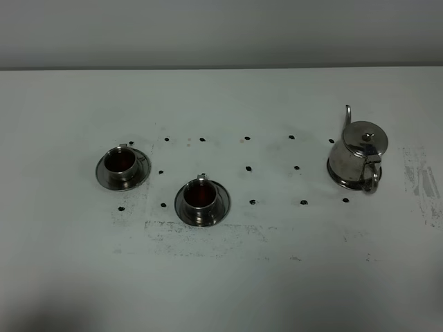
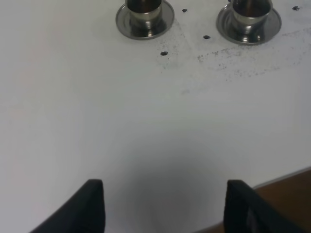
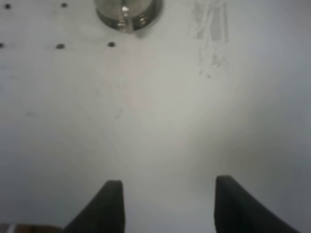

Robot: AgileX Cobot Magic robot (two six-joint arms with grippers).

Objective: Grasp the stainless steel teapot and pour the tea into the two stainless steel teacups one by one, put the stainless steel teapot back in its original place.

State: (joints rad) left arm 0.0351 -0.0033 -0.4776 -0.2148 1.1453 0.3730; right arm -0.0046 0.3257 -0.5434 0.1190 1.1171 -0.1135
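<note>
The stainless steel teapot [image 1: 358, 158] stands upright at the right of the table, lid down, spout pointing away, loop handle toward the front; its base [image 3: 128, 12] shows in the right wrist view. Two stainless steel teacups on saucers hold reddish-brown tea: one at the left [image 1: 122, 164] [image 2: 144, 10], one nearer the middle [image 1: 201, 197] [image 2: 250, 14]. My left gripper [image 2: 164, 206] is open over bare table, well short of the cups. Over the table short of the teapot, my right gripper [image 3: 167, 204] is open with nothing between its fingers. Neither arm shows in the exterior high view.
Small black dots [image 1: 249, 168] mark a grid on the white table [image 1: 277, 277]. Scuffed grey smears [image 1: 422, 176] lie right of the teapot and in front of the cups. The table's front edge [image 2: 286, 177] shows in the left wrist view.
</note>
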